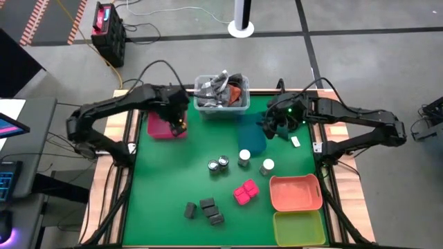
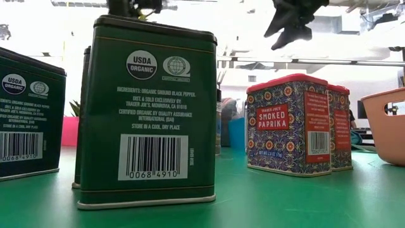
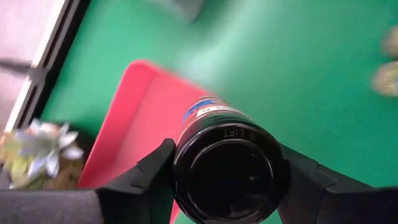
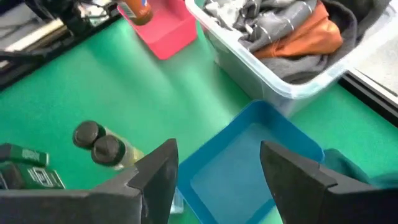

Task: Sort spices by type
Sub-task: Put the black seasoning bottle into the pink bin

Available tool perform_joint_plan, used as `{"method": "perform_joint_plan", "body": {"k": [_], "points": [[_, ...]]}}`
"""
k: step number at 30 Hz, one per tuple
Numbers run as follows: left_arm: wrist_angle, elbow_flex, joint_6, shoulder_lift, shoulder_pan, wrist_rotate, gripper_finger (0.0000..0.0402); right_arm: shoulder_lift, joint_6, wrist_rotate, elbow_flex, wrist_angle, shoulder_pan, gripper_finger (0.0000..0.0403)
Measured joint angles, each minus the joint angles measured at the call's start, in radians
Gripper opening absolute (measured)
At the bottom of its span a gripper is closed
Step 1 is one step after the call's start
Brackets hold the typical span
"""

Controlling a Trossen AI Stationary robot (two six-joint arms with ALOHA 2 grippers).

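Note:
My left gripper is shut on a dark-capped round spice jar above the pink tray at the table's far left. My right gripper hovers open over the blue tray with nothing between its fingers. Standing on the green mat are two dark-capped jars, two white-capped jars, two pink paprika tins and four dark pepper tins. My left gripper pinches the jar at its dark cap end, one finger on each side of the round cap. The fingers come steeply from above. The jar hangs below them, label end down, lifted clear above the pink tray.
A clear bin of cloth and clutter stands at the far edge between the arms. An orange tray and a yellow-green tray sit at the near right. A small plant stands beside the pink tray.

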Motion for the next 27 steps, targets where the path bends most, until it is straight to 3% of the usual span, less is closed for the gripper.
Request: {"method": "perform_joint_plan", "body": {"k": [13,27], "points": [[0.135,-0.395,-0.081,-0.258,0.178,-0.066,0.0205,0.107,0.026,-0.002,0.0,0.086,0.014,0.0255],[0.281,-0.522,-0.173,-0.21,0.234,-0.09,0.0206,0.147,-0.124,-0.027,0.0,0.158,0.003,0.0255]]}}
